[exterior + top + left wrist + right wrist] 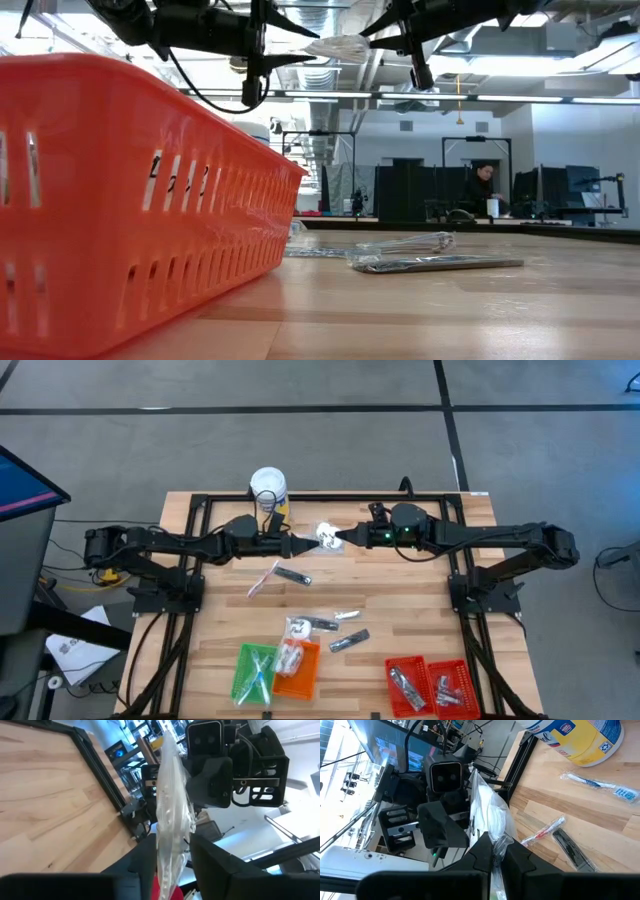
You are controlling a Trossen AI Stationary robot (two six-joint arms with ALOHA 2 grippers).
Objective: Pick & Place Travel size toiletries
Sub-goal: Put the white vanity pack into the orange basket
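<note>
Both hands meet above the counter (400,610): your right hand (345,539) is clenched on the clear-wrapped packet (327,536), and your left hand (303,546) is closing on its other end. Pulling apart could tear it.

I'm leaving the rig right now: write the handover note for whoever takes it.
Right gripper: shut on the white packet, held in the air over the table's far middle.
Left gripper: fingers on either side of the same packet; grip not clear.
Done: items lie in the green tray, orange tray and red tray.
Left: this packet, plus a pink stick, dark tubes and silvery pieces loose on the table.
</note>
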